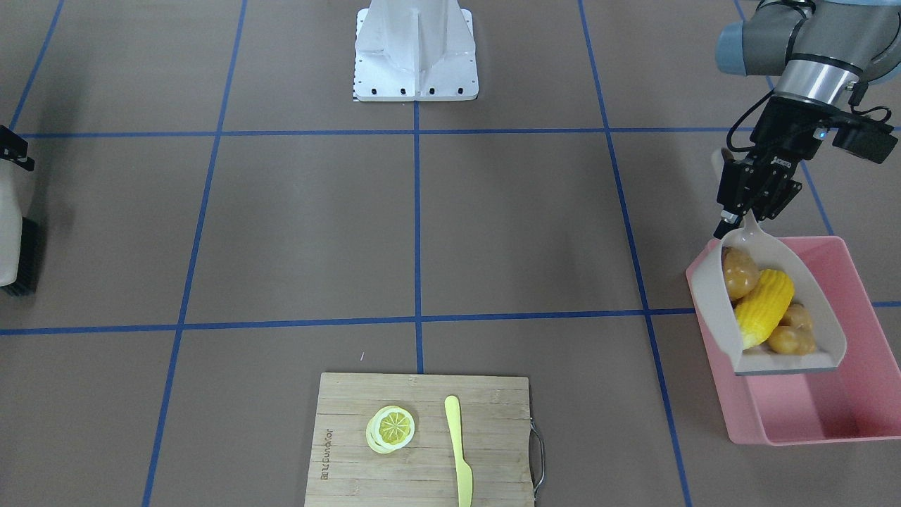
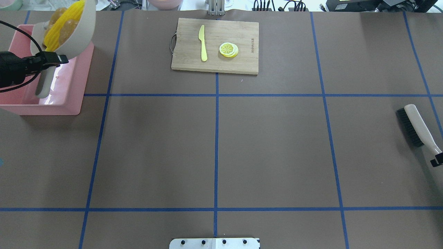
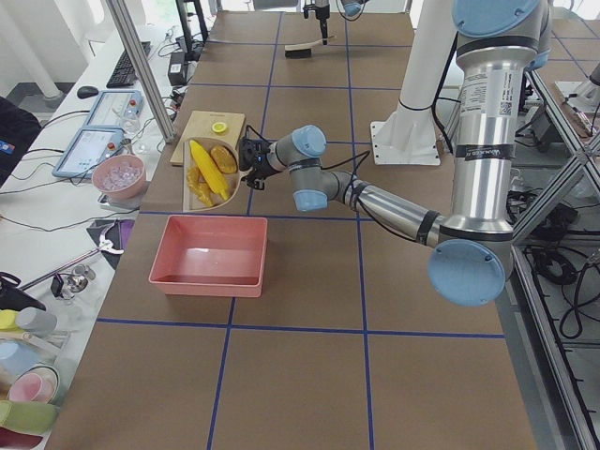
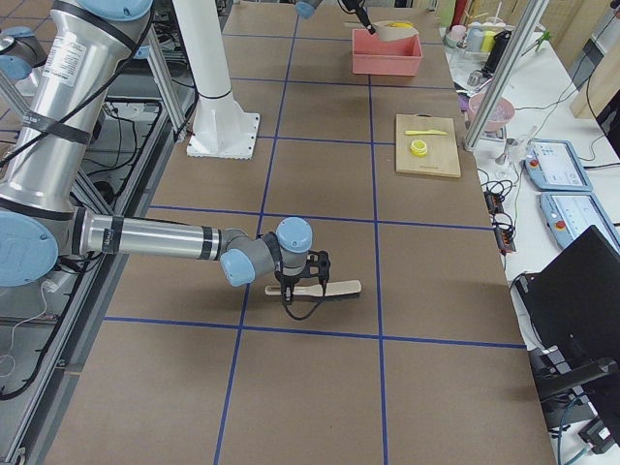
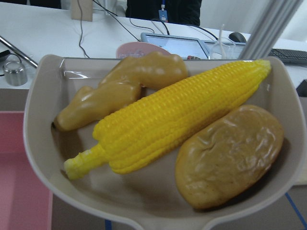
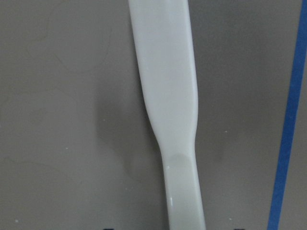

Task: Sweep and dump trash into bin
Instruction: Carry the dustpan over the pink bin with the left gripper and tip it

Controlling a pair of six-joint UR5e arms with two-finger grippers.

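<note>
My left gripper (image 1: pixel 732 224) is shut on the handle of the beige dustpan (image 1: pixel 709 299) and holds it tilted above the pink bin (image 1: pixel 733 405). The pan's mouth is over the bin's inside. In the pan lie the yellow corn cob (image 5: pixel 177 124), the brown potato (image 5: pixel 230 153) near the handle, and the tan ginger root (image 5: pixel 120 91). My right gripper (image 2: pixel 437 160) is at the handle end of the beige brush (image 2: pixel 415 124), which lies low at the table's right side. Its fingers are open.
A wooden cutting board (image 1: pixel 352 422) at the far middle edge carries a lemon slice (image 1: pixel 391 428) and a pale yellow knife (image 1: pixel 457 451). The robot's white base (image 1: pixel 415 56) stands at the near middle edge. Blue tape lines cross the brown table.
</note>
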